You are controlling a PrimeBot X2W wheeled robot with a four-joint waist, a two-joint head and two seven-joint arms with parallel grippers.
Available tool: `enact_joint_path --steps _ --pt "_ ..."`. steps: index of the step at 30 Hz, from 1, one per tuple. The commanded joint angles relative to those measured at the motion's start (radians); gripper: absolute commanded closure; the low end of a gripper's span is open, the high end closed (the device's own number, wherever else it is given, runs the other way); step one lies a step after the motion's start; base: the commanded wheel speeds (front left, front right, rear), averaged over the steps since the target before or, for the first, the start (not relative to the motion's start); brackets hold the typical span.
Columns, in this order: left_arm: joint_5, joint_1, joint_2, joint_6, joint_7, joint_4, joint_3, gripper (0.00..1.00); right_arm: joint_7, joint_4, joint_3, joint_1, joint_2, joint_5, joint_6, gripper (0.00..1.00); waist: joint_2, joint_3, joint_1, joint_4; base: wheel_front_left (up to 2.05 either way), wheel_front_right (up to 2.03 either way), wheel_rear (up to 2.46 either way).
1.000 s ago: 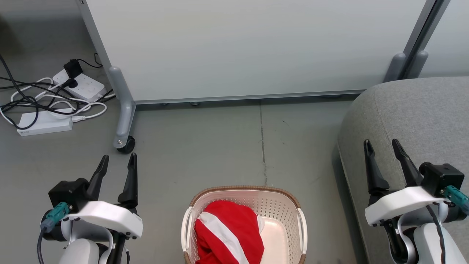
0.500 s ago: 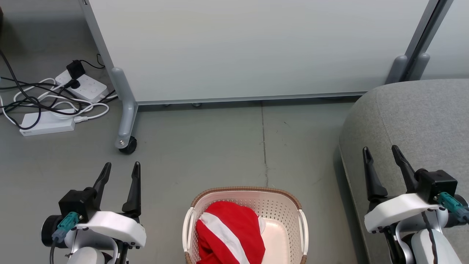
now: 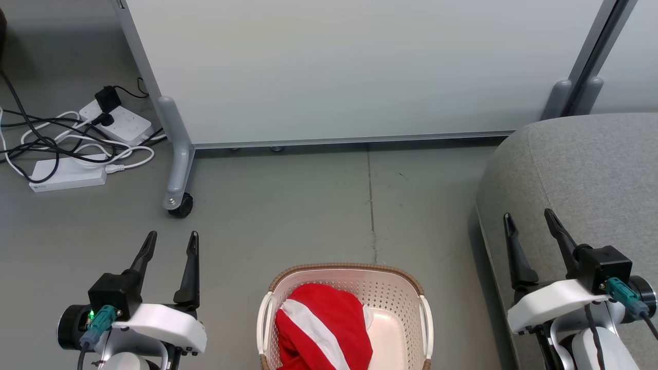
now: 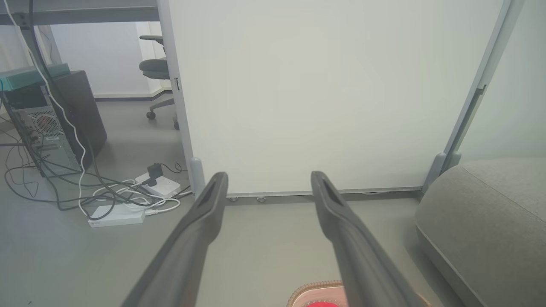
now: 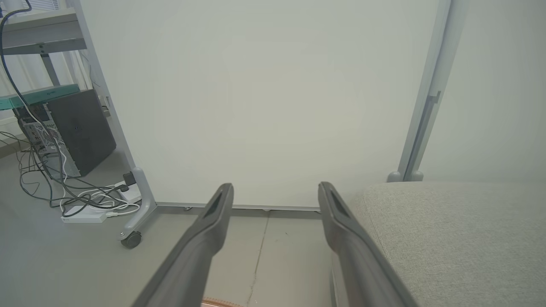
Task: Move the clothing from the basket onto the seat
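Red striped clothing point(image 3: 321, 331) sitting in the laundry basket point(image 3: 396, 293)
Soft, floppy, probably light; I'd pinch the bunched top. Left gripper point(image 3: 170, 242) and right gripper point(image 3: 529, 221) both spread, empty.

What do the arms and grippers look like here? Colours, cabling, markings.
They match. The left gripper and right gripper each have two long dark tapering fingers on a black boxy housing, backed by a white moulded shell over a glossy pale forearm. A teal connector with a dark cable plugs in at each wrist; a small green light glows beside the left one. No markings legible.
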Motion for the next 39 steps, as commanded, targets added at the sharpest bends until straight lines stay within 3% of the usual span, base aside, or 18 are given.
enact_joint_path --steps 1,10,34,39 --pt "0.016 0.011 0.007 0.006 -0.008 -0.007 -0.001 0.0 -0.01 -0.006 -0.003 0.007 -0.001 -0.014 0.002 0.0 -0.0001 0.0 0.0 0.001 0.0 0.0 0.0" --pt "0.054 0.023 0.012 0.015 -0.019 -0.018 -0.012 0.0 -0.026 -0.008 -0.001 0.022 0.0 -0.046 0.002 0.0 -0.0001 -0.005 0.0 0.001 0.0 0.0 0.0" --pt "0.022 0.008 0.015 0.027 -0.016 -0.006 -0.028 0.0 -0.035 0.003 -0.001 0.024 0.002 0.02 0.002 0.0 -0.0001 -0.003 0.0 -0.016 0.0 0.0 0.0" --pt "0.04 -0.072 0.004 0.004 -0.005 -0.019 -0.073 0.0 -0.023 -0.017 0.008 -0.001 0.002 0.026 0.002 0.0 -0.0001 0.025 0.0 -0.027 0.0 0.0 0.0"
